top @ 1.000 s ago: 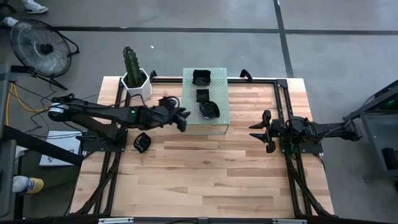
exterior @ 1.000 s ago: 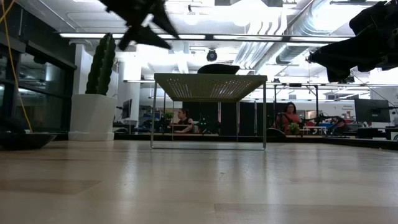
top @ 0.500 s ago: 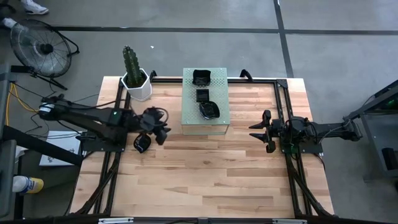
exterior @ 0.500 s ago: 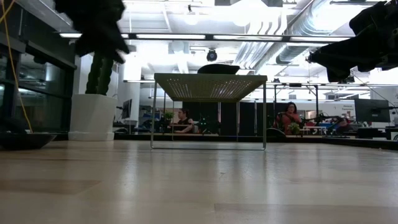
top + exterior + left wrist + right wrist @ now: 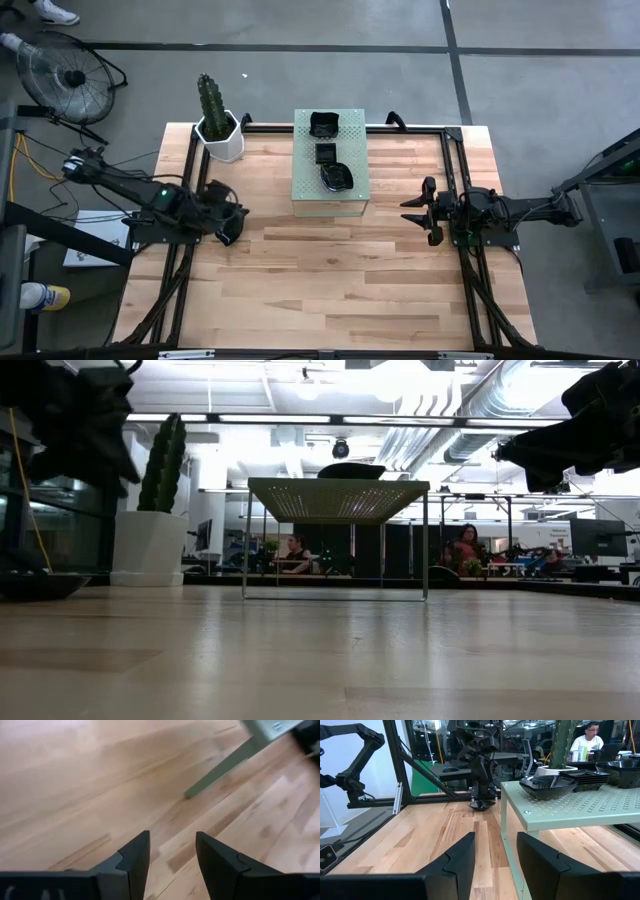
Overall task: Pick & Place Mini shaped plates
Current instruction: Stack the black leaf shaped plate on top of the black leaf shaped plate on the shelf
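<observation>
While the wooden table [image 5: 330, 270] is mostly bare, a pale green perforated stand [image 5: 305, 185] at its back edge carries three small glossy black plates [image 5: 335, 177], and a fourth plate [image 5: 229, 231] lies on the wood just beside the left gripper [image 5: 222, 212], whose fingers are apart and empty. The right gripper [image 5: 418, 209] waits near the right side, jaws also apart with nothing between them. The plates look light, stiff, slick and probably breakable (likely glazed ceramic), so a pinch across a raised rim seems safest.
</observation>
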`<state>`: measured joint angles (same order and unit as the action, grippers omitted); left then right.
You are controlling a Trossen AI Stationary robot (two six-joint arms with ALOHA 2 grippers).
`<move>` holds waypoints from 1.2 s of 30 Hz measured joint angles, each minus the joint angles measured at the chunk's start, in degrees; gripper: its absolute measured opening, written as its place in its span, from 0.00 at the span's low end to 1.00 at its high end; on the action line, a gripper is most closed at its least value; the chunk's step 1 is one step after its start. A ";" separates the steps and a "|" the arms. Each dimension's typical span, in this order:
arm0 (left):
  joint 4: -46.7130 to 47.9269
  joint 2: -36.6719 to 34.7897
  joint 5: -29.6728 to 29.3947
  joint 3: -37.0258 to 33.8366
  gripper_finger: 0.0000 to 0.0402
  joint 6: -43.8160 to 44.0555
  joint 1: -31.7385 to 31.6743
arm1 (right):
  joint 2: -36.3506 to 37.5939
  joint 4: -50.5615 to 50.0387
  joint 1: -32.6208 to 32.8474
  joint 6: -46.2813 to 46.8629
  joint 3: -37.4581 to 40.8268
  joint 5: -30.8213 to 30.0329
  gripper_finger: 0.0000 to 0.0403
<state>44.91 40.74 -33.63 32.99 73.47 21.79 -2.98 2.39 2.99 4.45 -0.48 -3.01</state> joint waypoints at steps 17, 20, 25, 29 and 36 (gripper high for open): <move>6.23 7.50 16.99 0.02 0.39 -4.58 0.11 | 0.00 0.00 0.01 -0.01 0.01 -0.01 0.35; 3.95 11.76 24.84 0.05 0.39 -6.57 -1.85 | 0.00 0.00 0.00 0.02 -0.01 0.00 0.35; 5.35 19.29 29.44 5.40 0.39 -10.16 -4.23 | 0.00 0.00 0.02 0.02 -0.01 0.00 0.35; 15.32 26.64 29.03 12.83 0.39 -12.41 -4.71 | 0.00 0.00 0.00 0.00 -0.02 -0.01 0.35; 25.38 40.45 26.70 26.30 0.39 -16.96 -4.53 | 0.00 0.00 0.00 0.01 -0.01 -0.01 0.35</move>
<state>70.29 81.19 -6.93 59.30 56.51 17.26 -2.98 2.39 2.99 4.46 -0.49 -3.01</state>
